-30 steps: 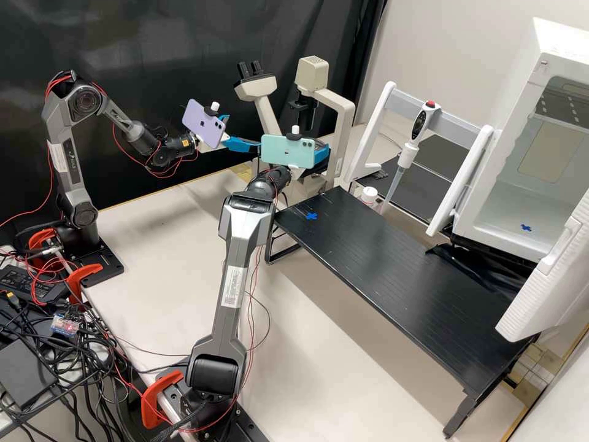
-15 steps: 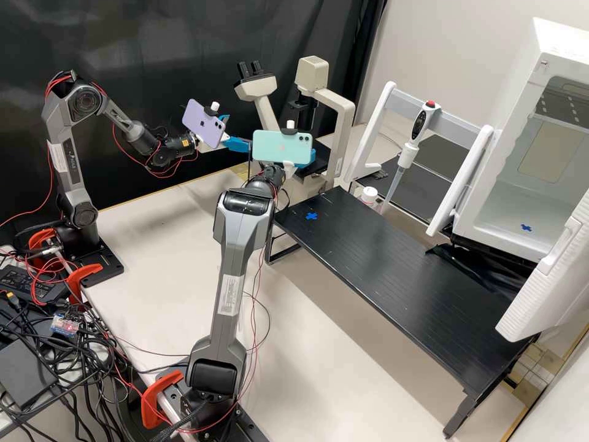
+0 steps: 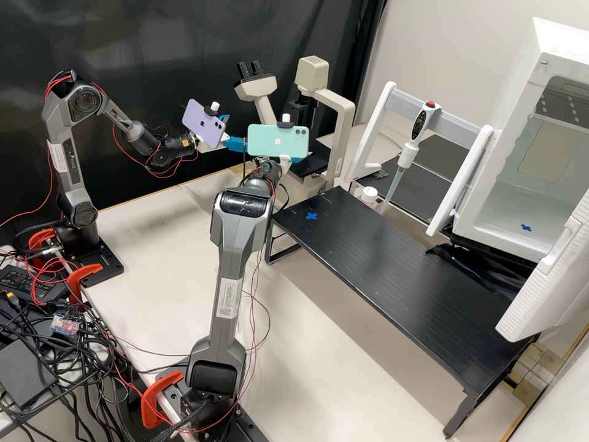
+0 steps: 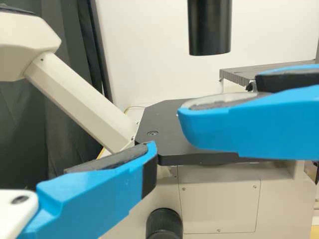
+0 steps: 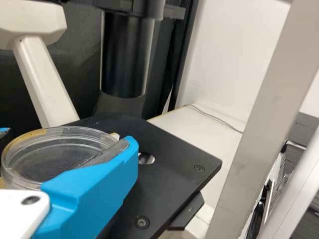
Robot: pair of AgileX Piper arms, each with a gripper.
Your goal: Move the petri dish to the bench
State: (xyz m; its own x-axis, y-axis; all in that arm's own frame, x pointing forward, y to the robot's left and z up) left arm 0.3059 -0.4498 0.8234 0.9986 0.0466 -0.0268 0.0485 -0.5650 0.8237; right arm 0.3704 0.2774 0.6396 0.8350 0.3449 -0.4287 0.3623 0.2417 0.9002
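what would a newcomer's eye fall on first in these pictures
Probably the mint-green phone and lavender phone, mounted near the arms' wrists in the high view. Next, the big white open cabinet at the right, then the clear round petri dish in the blue-fingered right gripper, near the black microscope stage.

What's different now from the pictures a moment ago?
The arm with the green phone has moved to the left and slightly up in the high view, towards the other arm. Its tool now holds the petri dish; I can't tell when it was gripped. The other tool, the microscope and the pipette stayed put.
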